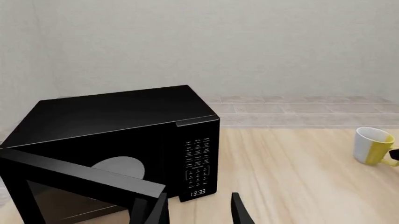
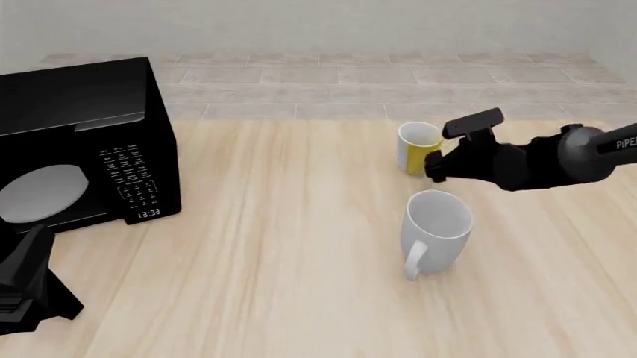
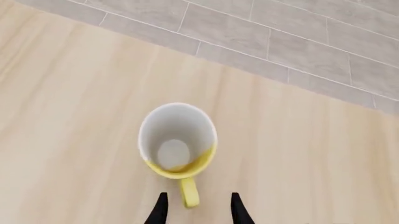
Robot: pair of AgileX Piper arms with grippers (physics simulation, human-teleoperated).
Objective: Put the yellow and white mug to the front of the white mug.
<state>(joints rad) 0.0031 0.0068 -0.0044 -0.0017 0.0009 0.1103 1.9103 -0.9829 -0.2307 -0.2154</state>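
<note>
1. The yellow and white mug (image 3: 177, 142) is seen upright on the bench (image 2: 298, 224), directly ahead of the right jaws (image 3: 195, 205).
2. The right jaws are held open; the mug's yellow handle (image 3: 189, 192) lies between the two fingertips, and no contact can be made out.
3. The white mug (image 2: 436, 227) is stood upright near the yellow and white mug, apart from it, on the side nearer the arms.
4. The left jaws (image 1: 199, 210) are spread apart with nothing between them, pointed at a black microwave (image 1: 124, 140) whose door is swung open.
</note>
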